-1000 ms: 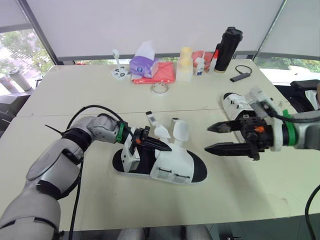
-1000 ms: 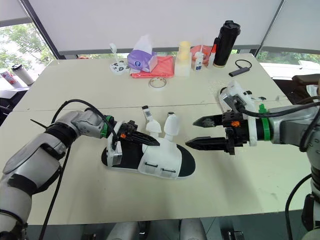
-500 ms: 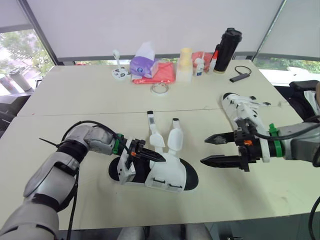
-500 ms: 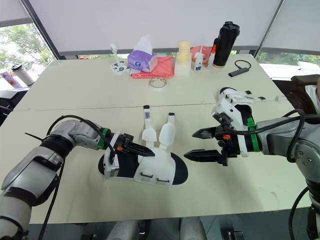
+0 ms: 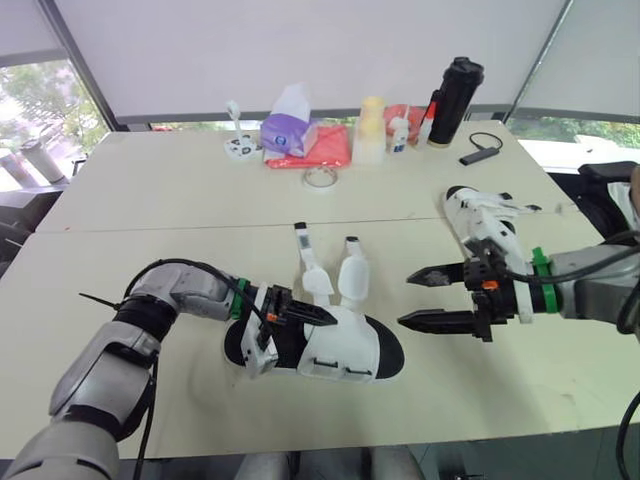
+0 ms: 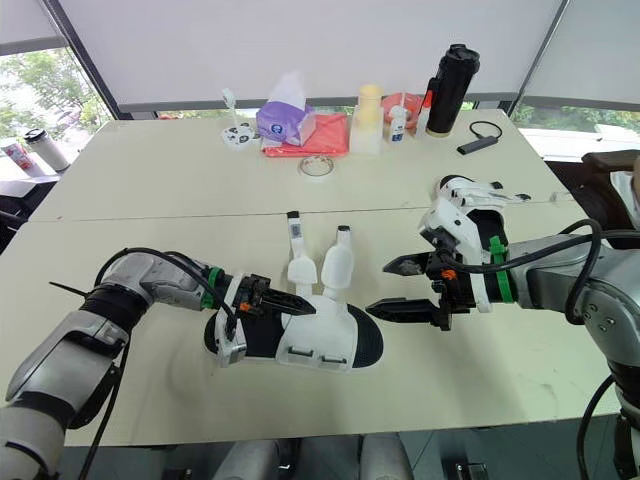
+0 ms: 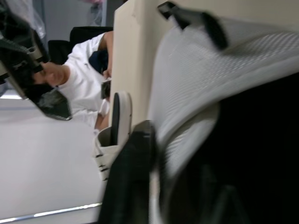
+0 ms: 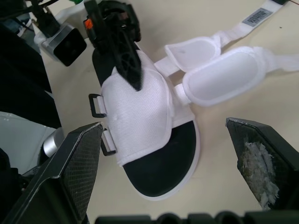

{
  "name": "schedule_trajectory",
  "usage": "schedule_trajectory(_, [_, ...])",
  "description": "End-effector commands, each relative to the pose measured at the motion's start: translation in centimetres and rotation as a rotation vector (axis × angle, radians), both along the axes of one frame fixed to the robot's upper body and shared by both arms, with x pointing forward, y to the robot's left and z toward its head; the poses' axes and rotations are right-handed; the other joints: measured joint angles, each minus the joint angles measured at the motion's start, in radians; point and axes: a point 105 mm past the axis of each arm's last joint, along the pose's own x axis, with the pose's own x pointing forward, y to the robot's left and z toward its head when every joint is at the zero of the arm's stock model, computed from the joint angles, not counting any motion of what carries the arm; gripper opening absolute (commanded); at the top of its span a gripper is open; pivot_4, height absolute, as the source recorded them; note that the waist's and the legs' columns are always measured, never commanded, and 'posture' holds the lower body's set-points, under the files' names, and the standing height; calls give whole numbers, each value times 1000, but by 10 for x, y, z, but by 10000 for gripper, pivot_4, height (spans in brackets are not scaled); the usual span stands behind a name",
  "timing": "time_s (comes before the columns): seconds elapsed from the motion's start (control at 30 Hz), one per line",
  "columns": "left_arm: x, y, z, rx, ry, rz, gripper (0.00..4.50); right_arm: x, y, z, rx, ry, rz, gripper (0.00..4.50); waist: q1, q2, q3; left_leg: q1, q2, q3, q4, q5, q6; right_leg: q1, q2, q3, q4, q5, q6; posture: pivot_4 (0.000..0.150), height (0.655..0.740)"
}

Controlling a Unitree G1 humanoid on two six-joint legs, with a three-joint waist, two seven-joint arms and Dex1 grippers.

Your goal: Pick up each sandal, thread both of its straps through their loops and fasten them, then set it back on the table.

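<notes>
A left gripper loosens its hold on the white upper of a sandal lying on the table near its front edge, one finger over the fabric and the other apparently tucked inside. Both straps lie loose, splayed flat towards the table's far side, while the two black loops on the upper's near side stand empty. Just beside the sandal's right end the right gripper hovers with fingers spread wide, holding nothing; behind it the second sandal rests on the table. The work appears to be at the threading of the first sandal, with nothing fastened yet. The next move likely calls for the right gripper to pinch one strap's end and lead it over the upper to its loop while the left steadies the sandal
</notes>
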Motion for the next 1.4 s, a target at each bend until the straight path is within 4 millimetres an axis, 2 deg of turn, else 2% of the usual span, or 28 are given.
schedule_trajectory(0.03, [-2, 5, 2, -5, 32, -6, 30130, 0, 2, 7, -13, -50, 19, 45000, -1, 0, 0, 0, 0, 0, 0, 0, 0, 0, 0, 0, 0, 0, 0, 1500, 7400])
schedule_trajectory(0.13, [4, 10, 4, -3, 69, 29, 44451, 1, 2, 6, -20, -53, 17, 45000, -2, 0, 0, 0, 0, 0, 0, 0, 0, 0, 0, 0, 0, 0, 0, 1500, 7400])
schedule_trajectory(0.23, [9, 20, 6, 33, 134, 64, 44451, 2, 1, 5, -22, -57, 17, 45000, -4, 0, 0, 0, 0, 0, 0, 0, 0, 0, 0, 0, 0, 0, 0, 1500, 7400])
schedule_trajectory(0.33, [25, 24, 15, 39, 206, 198, 44451, 4, 0, 5, -24, -59, 13, 45000, -7, 0, 0, 0, 0, 0, 0, 0, 0, 0, 0, 0, 0, 0, 0, 1500, 7400])
schedule_trajectory(0.37, [25, 25, 16, 59, 246, 217, 44451, 5, 0, 4, -24, -59, 11, 45000, -7, 0, 0, 0, 0, -1, 0, 0, 0, 0, 0, 0, 0, 0, 0, 1500, 7400])
schedule_trajectory(0.5, [22, 39, 16, 187, 512, 325, 44451, 6, -1, 2, -29, -61, 11, 45000, -12, 1, 0, 0, 1, -1, 0, 0, 0, -1, 0, 1, 1, 0, -1, 1500, 7400])
schedule_trajectory(0.6, [24, 47, 23, 209, 720, 394, 44451, 7, -1, 2, -29, -64, 12, 45000, -12, 2, 0, 0, 1, -1, -1, 0, 0, -1, 0, 1, 1, 0, -1, 1500, 7400])
schedule_trajectory(0.73, [38, 54, 40, 131, 1120, 521, 44451, 7, 0, 1, -31, -68, 15, 45000, -8, 1, 0, 0, 1, -1, 0, 0, 0, -1, 1, 0, 1, 0, -1, 1500, 7400])
schedule_trajectory(0.93, [46, 59, 42, 25, 1518, 616, 44451, 8, 1, 1, -30, -73, 12, 45000, -10, 1, 0, 0, 1, -1, 0, 0, 0, -1, 2, 0, 1, 0, -1, 1500, 7400])
schedule_trajectory(1.03, [38, 60, 45, 13, 1614, 599, 31075, 8, 2, 0, -28, -75, 9, 45000, -14, 1, 0, 0, 2, -1, -1, 0, 0, -1, 2, 1, 1, 0, -1, 1500, 7400])
schedule_trajectory(1.2, [27, 58, 54, -6, 1665, 563, 4547, 7, 2, -6, -28, -54, 1, 45000, -8, 1, 0, 0, 2, -1, -1, 0, 0, -1, 1, 1, 1, 0, -2, 1500, 7400])
schedule_trajectory(1.23, [25, 57, 56, -9, 1673, 555, 329, 6, 1, -9, -29, -45, 0, 45000, -4, 1, 0, 0, 2, -1, -1, 0, 0, -1, 1, 1, 0, 0, -2, 1500, 7400])
schedule_trajectory(1.4, [26, 51, 65, -80, 1660, 558, 329, 2, 1, -25, -44, -19, -7, 45000, -1, 1, 0, 0, 2, -1, -1, 0, 0, 0, 0, 1, -2, 0, -2, 1500, 7400])
